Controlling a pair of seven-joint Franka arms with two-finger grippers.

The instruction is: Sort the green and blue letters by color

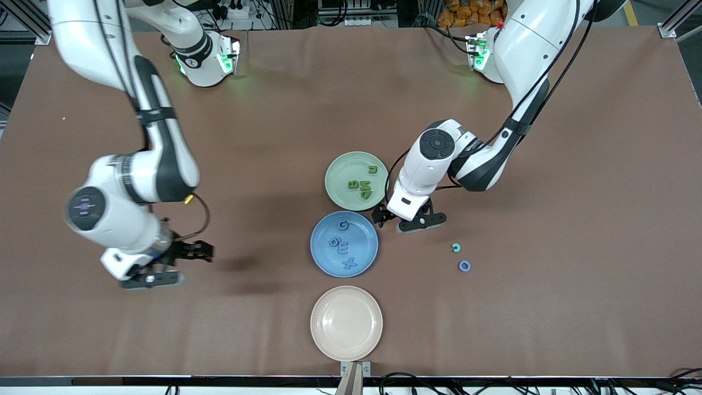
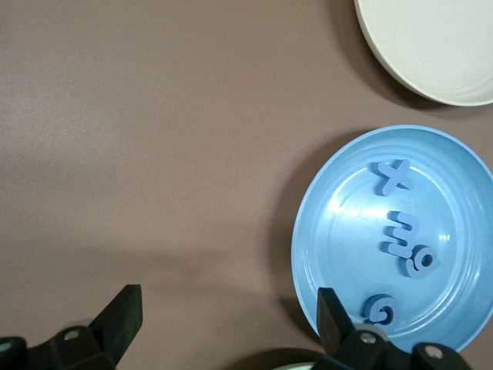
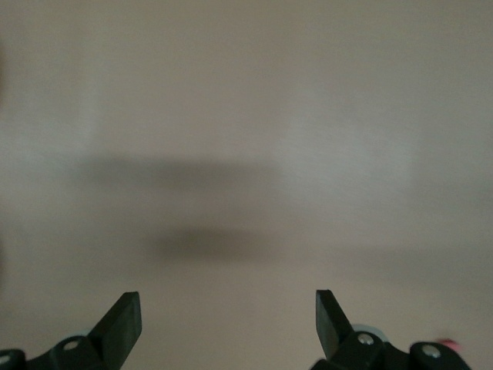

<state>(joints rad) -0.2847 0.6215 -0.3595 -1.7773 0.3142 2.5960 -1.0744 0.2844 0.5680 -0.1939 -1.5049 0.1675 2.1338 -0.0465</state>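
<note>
Several blue letters, among them a G (image 1: 344, 225) and an X (image 1: 349, 264), lie in the blue plate (image 1: 366, 247). Four green letters, among them a u (image 1: 373, 170) and a B (image 1: 354, 184), lie in the green plate (image 1: 340, 170). A blue ring-shaped piece (image 1: 464, 266) and a teal C-shaped piece (image 1: 456, 248) lie loose on the table. My left gripper (image 1: 406, 219) is open and empty, low over the table beside both plates. In the left wrist view the gripper (image 2: 227, 308) is beside the blue plate (image 2: 312, 231). My right gripper (image 1: 181, 266) is open and empty over bare table, as the right wrist view (image 3: 227, 316) shows.
An empty cream plate (image 1: 346, 323) sits nearest the front camera, in line with the other two plates, and shows in the left wrist view (image 2: 431, 46). The two loose pieces lie toward the left arm's end, nearer the front camera than the plates' gap.
</note>
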